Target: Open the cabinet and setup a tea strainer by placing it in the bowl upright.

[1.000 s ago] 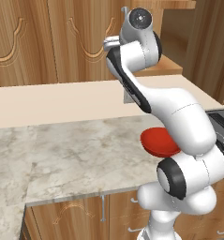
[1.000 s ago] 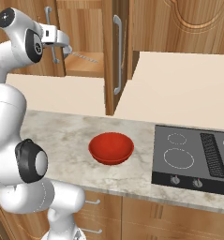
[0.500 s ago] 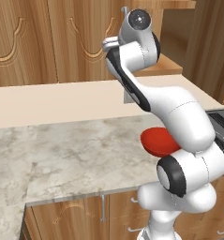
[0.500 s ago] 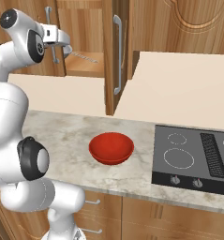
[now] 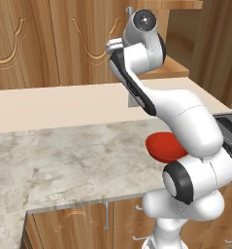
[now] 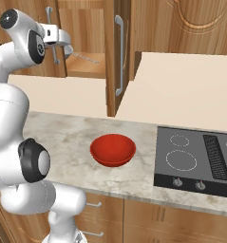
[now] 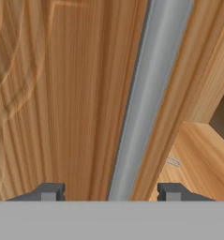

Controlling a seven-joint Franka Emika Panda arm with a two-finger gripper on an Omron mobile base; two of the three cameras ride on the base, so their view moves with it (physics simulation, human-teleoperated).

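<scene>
The jaws are wide open around the left cabinet door's silver handle [image 7: 146,103].

We see even, bright, diffuse rendered light in all three views, with no glare. Shadows are soft: a faint one lies under the bowl [image 6: 113,150] on the tabletop [image 6: 72,135], and the open cabinet [image 6: 86,28] interior reads darker. The silver handle [image 7: 148,101] shows a smooth grey gradient. The hand view looks slightly soft at close range; edges show no distortion.
</scene>
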